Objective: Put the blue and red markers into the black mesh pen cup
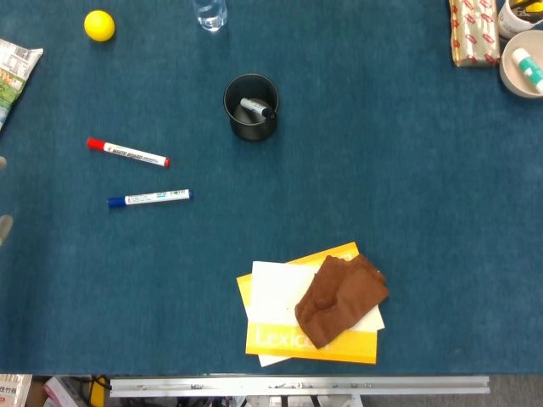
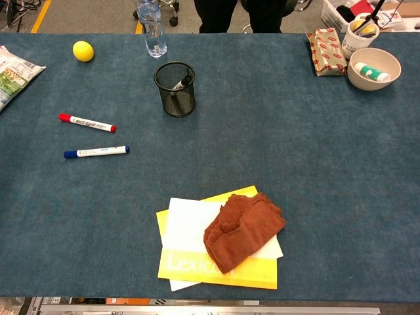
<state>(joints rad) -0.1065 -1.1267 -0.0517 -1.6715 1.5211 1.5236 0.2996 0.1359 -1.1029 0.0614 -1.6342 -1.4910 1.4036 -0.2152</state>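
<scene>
Found the red marker and the blue marker lying flat on the tabletop, roughly parallel, apart from each other, blue nearer the robot, both well to the left of the black mesh pen cup and neither yet inside it. Judged both as light, stiff, smooth plastic barrels, liable to roll or slip under a loose pinch, not fragile. Recommended a pinch across the mid-barrel, on the white labelled section, clear of the coloured cap, so that either could be tipped upright and lowered end-first. Judged the cup as light and easily tipped over if struck on the rim. Saw straight down into the cup in the head view only, with a dark-capped marker leaning inside and room left beside it. Saw the cup's mesh wall side-on and its upright stance in the chest view only. Noted pale blurred shapes at the far left edge of the head view, taken as part of the left hand, absent from the chest view; could not tell whether released or clenched. Found no right hand in either view.
</scene>
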